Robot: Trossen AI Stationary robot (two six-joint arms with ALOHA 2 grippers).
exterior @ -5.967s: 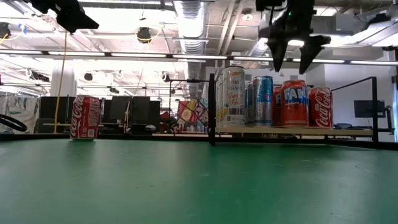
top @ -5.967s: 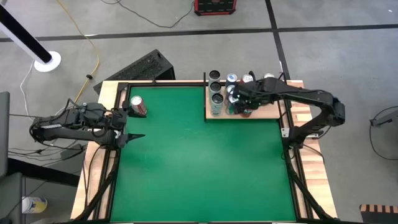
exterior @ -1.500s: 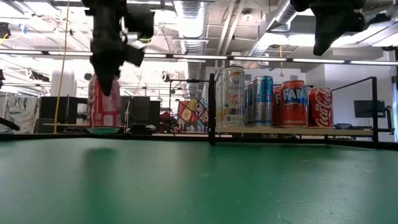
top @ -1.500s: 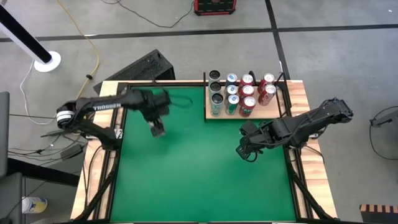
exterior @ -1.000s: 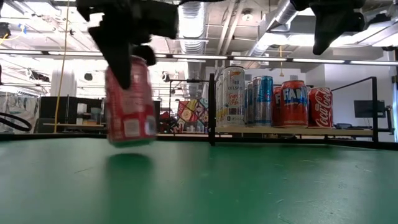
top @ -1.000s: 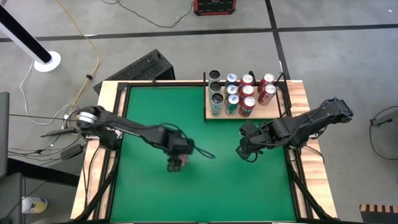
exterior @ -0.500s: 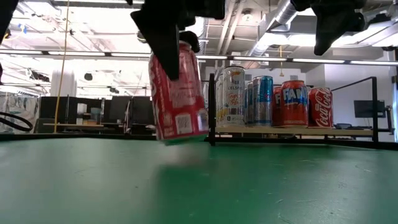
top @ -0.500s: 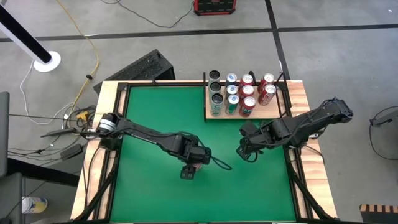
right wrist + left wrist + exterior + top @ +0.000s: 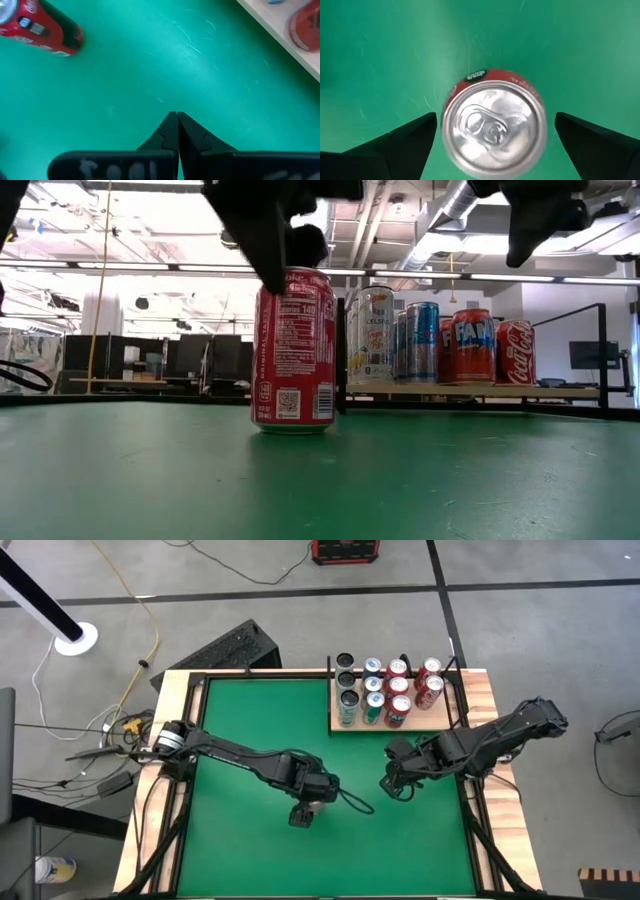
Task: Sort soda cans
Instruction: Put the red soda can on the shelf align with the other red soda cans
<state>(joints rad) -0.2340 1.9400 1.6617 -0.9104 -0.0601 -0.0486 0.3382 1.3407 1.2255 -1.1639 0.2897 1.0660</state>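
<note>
Low view: a red can point(image 9: 293, 350) stands upright on the green mat point(image 9: 320, 480), left of centre in the frame, with the left gripper point(image 9: 275, 225) directly above it; in the left wrist view its fingers point(image 9: 395, 145) stand wide, one on each side of the silver can top and clear of it. In the high view the same can sits below the frame's centre, well apart from the other cans point(image 9: 385, 695) grouped on the wooden tray point(image 9: 440, 720) at upper right. The right gripper point(image 9: 386, 783) hangs over the mat right of centre, just below the tray, its fingers pressed together on nothing.
</note>
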